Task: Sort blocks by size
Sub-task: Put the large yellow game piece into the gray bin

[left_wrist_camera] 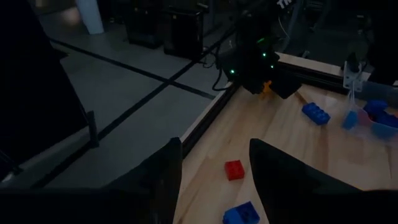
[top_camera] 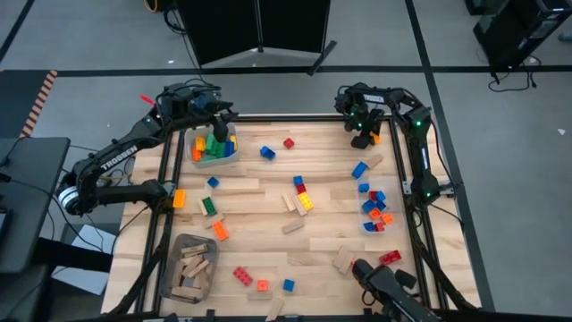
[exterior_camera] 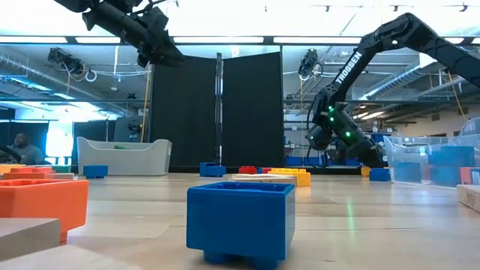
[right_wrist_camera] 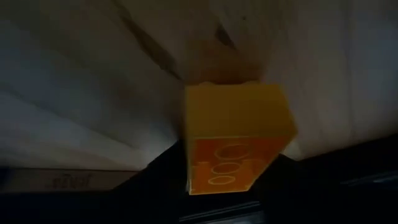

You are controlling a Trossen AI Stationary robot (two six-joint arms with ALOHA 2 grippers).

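- Wooden bench (top_camera: 259,192), far-right corner: right end effector (top_camera: 366,136) grips an orange brick (right_wrist_camera: 236,138).
- Left end effector (left_wrist_camera: 214,165), fingers apart, hovers over the far-left bin (top_camera: 214,152).
- Carry the brick level to the far-left bin; release low.

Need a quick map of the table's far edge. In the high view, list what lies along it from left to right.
Left pincer → grey bin of bricks → blue brick → red brick → right pincer holding an orange brick.
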